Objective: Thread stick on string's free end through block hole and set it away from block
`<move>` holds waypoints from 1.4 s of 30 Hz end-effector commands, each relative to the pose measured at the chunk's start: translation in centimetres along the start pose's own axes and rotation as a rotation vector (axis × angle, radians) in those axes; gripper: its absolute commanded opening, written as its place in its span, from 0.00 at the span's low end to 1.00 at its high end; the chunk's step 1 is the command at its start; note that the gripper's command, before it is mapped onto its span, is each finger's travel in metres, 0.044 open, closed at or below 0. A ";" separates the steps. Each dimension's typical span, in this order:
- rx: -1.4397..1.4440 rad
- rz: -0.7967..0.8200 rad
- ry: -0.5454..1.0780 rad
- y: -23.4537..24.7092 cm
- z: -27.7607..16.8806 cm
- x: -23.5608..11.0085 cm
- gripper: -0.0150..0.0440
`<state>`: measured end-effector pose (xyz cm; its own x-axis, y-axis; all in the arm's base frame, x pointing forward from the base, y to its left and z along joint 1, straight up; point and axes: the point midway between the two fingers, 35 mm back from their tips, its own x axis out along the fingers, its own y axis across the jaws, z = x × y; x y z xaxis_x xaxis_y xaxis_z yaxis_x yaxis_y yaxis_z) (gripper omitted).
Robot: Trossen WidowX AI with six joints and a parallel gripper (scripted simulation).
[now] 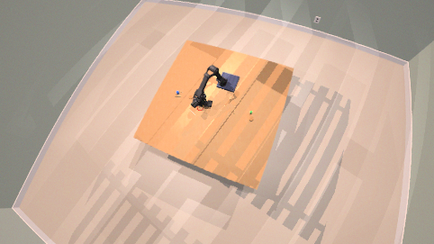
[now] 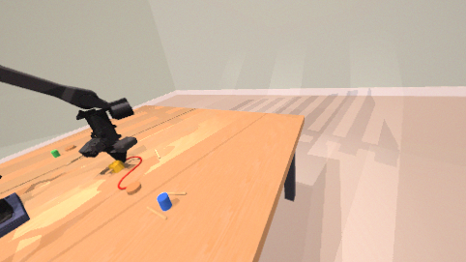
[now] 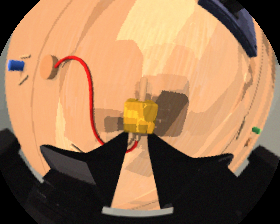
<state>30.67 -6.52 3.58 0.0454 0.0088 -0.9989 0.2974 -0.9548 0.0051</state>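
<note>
Directly ahead of the claw (image 3: 139,137) we see the yellow block (image 3: 140,116) on the desk (image 2: 232,163). Stick (image 3: 134,139) tip sticks out past the block's far face, axis running through it; claw partly open, grip loosening. String (image 3: 91,90) trails left.

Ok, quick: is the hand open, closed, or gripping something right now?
Hand: partly open, gripping nothing; its tips sit right at the yellow block.

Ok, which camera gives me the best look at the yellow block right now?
The wrist view: the yellow block sits centered just beyond the gripper, red string running in beside it. The exterior view shows it small, partly under the gripper. In the top view the arm hides it.
</note>
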 end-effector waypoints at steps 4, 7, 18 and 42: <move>0.000 0.008 0.014 0.1 -0.4 -7.4 0.46; 0.000 0.008 0.014 0.1 -0.3 -7.6 0.46; -0.711 0.020 0.011 0.2 0.7 -7.3 0.46; -2.596 -0.017 -0.016 0.0 4.3 -7.2 0.46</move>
<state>28.46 -7.59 10.70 0.0585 0.0026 -0.9983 0.8404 0.5396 0.0507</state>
